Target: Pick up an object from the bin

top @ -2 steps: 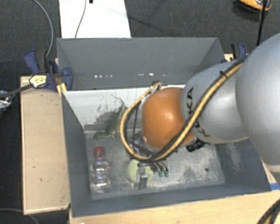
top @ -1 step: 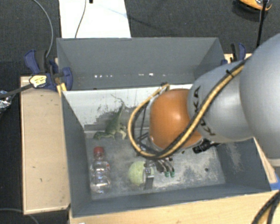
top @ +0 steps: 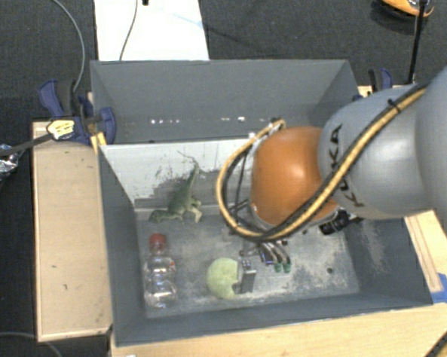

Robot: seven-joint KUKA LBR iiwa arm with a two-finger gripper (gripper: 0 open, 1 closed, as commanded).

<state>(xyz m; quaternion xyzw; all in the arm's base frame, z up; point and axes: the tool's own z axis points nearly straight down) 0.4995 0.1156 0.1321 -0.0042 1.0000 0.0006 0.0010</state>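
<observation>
My gripper (top: 247,278) is low in the bin, near its front middle, under the arm's orange cover. It sits right against the right side of a pale green ball (top: 223,277) that rests on the bin floor. A clear plastic bottle (top: 159,273) with a red cap lies to the left of the ball, close to the left wall. A green toy dinosaur (top: 182,201) stands farther back, by the rear left of the floor.
The arm and its orange cover with looped cables hang over the middle and right of the bin and hide the floor beneath them. Bare floor shows at the front right.
</observation>
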